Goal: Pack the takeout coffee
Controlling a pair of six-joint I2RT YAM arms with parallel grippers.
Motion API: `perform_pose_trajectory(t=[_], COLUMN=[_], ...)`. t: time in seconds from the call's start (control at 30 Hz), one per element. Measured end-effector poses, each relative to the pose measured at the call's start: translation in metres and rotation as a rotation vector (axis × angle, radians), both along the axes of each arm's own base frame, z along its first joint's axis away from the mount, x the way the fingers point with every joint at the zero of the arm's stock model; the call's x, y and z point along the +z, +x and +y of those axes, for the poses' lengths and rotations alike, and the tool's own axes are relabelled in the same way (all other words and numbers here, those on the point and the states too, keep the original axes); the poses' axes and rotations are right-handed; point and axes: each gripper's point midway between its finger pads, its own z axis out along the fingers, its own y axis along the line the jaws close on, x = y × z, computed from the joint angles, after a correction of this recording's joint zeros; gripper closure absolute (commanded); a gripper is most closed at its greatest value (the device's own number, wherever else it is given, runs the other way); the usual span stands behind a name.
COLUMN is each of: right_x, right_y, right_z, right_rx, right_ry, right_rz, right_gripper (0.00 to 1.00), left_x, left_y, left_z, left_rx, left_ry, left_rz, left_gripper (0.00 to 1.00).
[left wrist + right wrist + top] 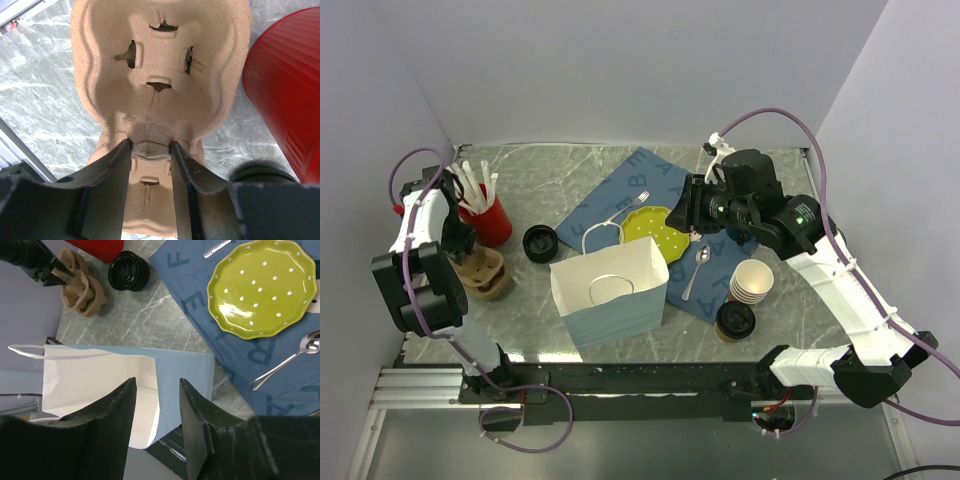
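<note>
Pinching the raised middle rib of a pulp cup carrier (pixel 160 75), the left gripper (pixel 151 145) sits at the far left of the overhead view; in its wrist view both fingers press against that rib from either side, so it is clenched on the carrier. The carrier is above another one on the grey marble table (pixel 540 170). Just above and right of it stands a red cup (pixel 492 222) holding white sticks, and to the right of that lies a stack of black lids (pixel 540 242), apart from the carrier.

In the middle of the frame a pale blue paper bag (pixel 620 310) stands upright with its mouth open and its white handles up. Behind it a dark blue placemat (pixel 650 175) with printed letters runs toward the upper right. On the mat are a fork (pixel 632 203), a yellow-green dotted plate (pixel 658 235) and, further right, a spoon (pixel 695 272).

The right gripper (pixel 157 382) hangs over the upper centre-right of the frame; its wrist view looks down on the bag, with the jaws parted and nothing between them.

At the lower right a stack of lidless paper cups (pixel 752 280) stands at the mat's edge. The takeout coffee (pixel 735 319) stands just below it, lid on, upright on the table, to the right of the bag and outside it.
</note>
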Motion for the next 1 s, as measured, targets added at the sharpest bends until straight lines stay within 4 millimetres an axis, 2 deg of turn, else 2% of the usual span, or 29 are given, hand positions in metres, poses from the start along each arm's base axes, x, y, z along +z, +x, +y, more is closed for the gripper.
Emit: perform_pose_trajectory(t=[0.43,0.6,0.8,1.0], right_x=[0.001,0.019,0.048,0.057], right_y=[0.0,0.001,0.0,0.001], right_z=[-0.001,-0.001,-0.003,-0.002], right_rx=[0.01,0.017,0.027,0.03], right_ry=[-0.01,0.006,0.03,0.036], right_rz=[-0.013,-0.051,-0.117,-0.136], right_gripper=[0.53,0.53,0.53,0.52], left_x=[0.032,0.056,0.088,0.115], left_y=[-0.011,-0.018,-0.028,-0.04], left_z=[-0.002,-0.005,-0.021,-0.05], left_rx=[-0.002,-0.008,-0.039,-0.105], left_ry=[0.028,0.048,0.063,0.027], left_rz=[-0.056,-0.116,-0.22,-0.318], left_gripper=[0.6,0.61,0.62,0.63])
